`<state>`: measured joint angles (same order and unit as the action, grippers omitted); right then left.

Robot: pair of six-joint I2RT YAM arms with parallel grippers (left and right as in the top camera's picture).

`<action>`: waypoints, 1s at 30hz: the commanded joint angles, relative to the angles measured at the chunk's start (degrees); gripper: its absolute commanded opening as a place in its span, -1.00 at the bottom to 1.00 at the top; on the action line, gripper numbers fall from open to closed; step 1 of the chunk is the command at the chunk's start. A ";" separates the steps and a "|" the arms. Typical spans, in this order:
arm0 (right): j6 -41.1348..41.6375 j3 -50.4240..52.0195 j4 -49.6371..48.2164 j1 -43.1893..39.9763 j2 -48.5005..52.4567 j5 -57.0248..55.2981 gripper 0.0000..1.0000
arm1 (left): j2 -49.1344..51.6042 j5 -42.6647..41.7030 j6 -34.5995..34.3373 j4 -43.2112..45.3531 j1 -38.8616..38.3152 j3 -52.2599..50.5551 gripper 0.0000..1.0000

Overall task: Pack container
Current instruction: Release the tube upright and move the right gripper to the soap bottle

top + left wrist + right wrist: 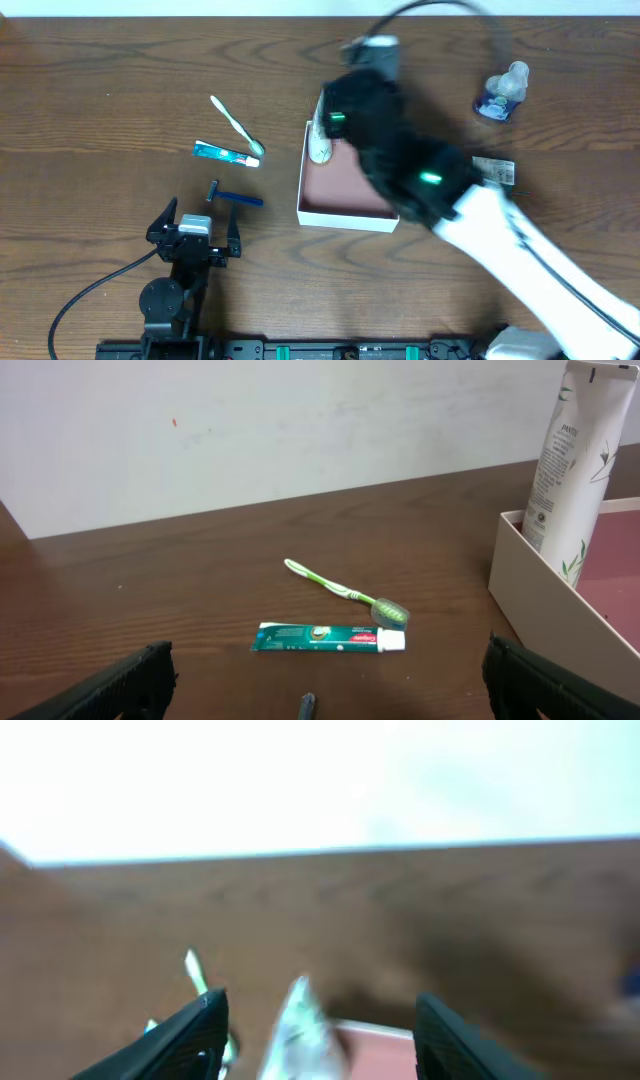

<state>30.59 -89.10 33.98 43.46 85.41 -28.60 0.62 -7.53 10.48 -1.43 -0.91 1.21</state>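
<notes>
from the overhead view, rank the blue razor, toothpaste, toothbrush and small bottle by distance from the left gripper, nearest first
From the left gripper:
1. blue razor, just ahead
2. toothpaste, farther out
3. toothbrush, beyond the toothpaste
4. small bottle, far right side

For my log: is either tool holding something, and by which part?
Apparently nothing. The left tool is open, empty; the right tool, blurred, is part open and empty, above and clear of the tall white plastic tube.

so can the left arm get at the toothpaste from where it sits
Probably yes. The toothpaste lies flat ahead of the open left end effector; only the razor lies between them, and the toothbrush head sits near its cap.
</notes>
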 commanded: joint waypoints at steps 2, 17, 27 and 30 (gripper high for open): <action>-3.69 -0.57 3.69 -7.78 -3.76 -4.59 0.31 | -0.28 -1.01 -0.28 -1.95 0.24 -0.98 0.96; -9.07 -0.31 5.40 -38.64 2.32 8.55 0.68 | -0.28 -1.01 -0.28 -1.95 0.24 -0.98 0.96; -28.30 -0.31 -3.15 -48.28 11.65 20.50 0.72 | -0.28 -1.01 -0.28 -1.95 0.24 -0.98 0.96; -32.57 -0.31 -3.10 -49.35 15.74 21.88 0.71 | -0.28 -1.01 -0.28 -1.95 0.24 -0.98 0.96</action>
<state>5.96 -89.49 30.81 -4.80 97.89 -10.24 0.62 -7.53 10.48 -1.43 -0.91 1.21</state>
